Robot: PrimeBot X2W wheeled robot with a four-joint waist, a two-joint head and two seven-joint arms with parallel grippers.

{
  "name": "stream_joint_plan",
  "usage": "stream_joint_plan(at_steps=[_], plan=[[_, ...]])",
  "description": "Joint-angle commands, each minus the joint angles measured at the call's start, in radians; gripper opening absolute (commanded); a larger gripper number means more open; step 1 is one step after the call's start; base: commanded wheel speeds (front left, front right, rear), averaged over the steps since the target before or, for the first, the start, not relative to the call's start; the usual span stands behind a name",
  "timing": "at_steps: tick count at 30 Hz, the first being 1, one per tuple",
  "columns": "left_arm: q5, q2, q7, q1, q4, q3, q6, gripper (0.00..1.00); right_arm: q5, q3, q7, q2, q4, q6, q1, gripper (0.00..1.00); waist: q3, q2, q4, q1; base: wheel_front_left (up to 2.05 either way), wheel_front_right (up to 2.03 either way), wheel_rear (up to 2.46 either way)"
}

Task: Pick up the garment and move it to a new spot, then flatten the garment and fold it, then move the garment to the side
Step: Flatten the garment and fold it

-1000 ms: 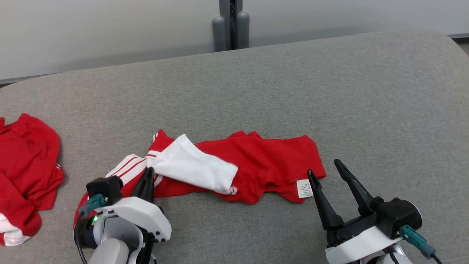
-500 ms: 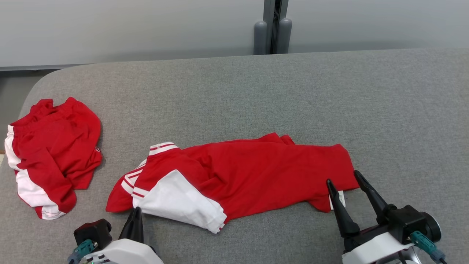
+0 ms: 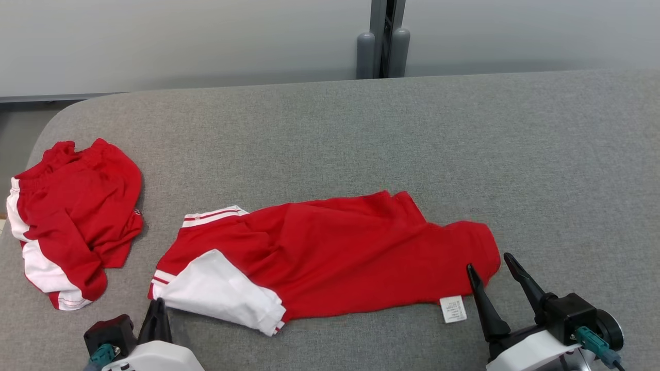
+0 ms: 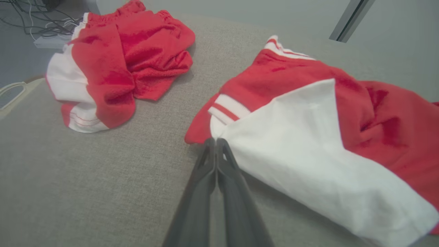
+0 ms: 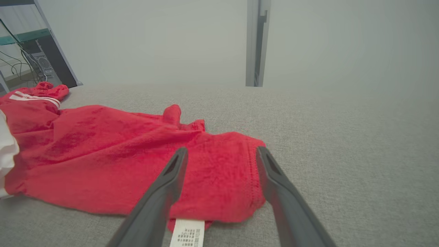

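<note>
The garment is red with a white panel and striped cuffs, and it lies spread lengthways on the grey padded surface. My left gripper is shut, its tips pinching the near-left corner of the white panel; in the left wrist view the gripper meets the cloth edge. My right gripper is open and hovers at the garment's right end, one finger to each side of the red hem. A white care label sticks out at the near edge.
A second red and white garment lies crumpled at the far left, near the surface's rounded edge. A grey post stands behind the surface against the pale wall. Cables lie on the floor beyond the left edge.
The head camera swung early on. Since then my left gripper has drawn back toward the near left, dragging the white corner and stretching the garment out. The right gripper has eased back slightly.
</note>
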Motion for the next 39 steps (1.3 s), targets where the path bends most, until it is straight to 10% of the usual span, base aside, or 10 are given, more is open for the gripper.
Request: stream_joint_plan(at_steps=[1, 7, 9, 18, 28, 39], plan=[[0.007, 0.005, -0.007, 0.004, -0.005, 0.007, 0.009, 0.0, 0.004, 0.002, -0.006, -0.004, 0.004, 0.0, -0.009, 1.0, -0.001, 0.0, -0.002, 0.0, 0.0, 0.0, 0.0], [0.006, 0.017, -0.005, 0.015, -0.017, 0.022, 0.028, 0.0, 0.008, 0.006, -0.006, -0.001, 0.011, 0.0, 0.0, 1.0, -0.013, 0.0, -0.009, 0.0, 0.0, 0.0, 0.0], [0.004, 0.014, -0.003, 0.018, -0.023, 0.021, 0.034, 1.0, 0.009, 0.005, -0.006, 0.0, 0.014, 0.0, 0.0, 1.0, -0.016, 0.0, -0.013, 0.0, 0.0, 0.0, 0.0], [0.068, 0.032, -0.083, 0.023, -0.13, 0.005, 0.051, 1.0, 0.01, 0.003, -0.006, 0.002, -0.014, 0.0, -0.001, 1.0, -0.014, 0.0, -0.026, 0.0, 0.0, 0.0, 0.0], [0.089, 0.05, -0.168, 0.013, -0.123, -0.1, -0.082, 1.0, 0.024, 0.031, -0.006, 0.004, -0.046, 0.0, 0.018, 1.0, -0.059, 0.0, -0.051, 0.0, 0.0, 0.0, 0.0], [0.11, 0.006, -0.248, 0.065, -0.007, -0.153, -0.118, 1.0, 0.063, 0.111, -0.006, -0.047, -0.069, 0.0, 0.12, 1.0, -0.118, 0.0, -0.082, 0.0, 0.0, 0.0, 0.0]])
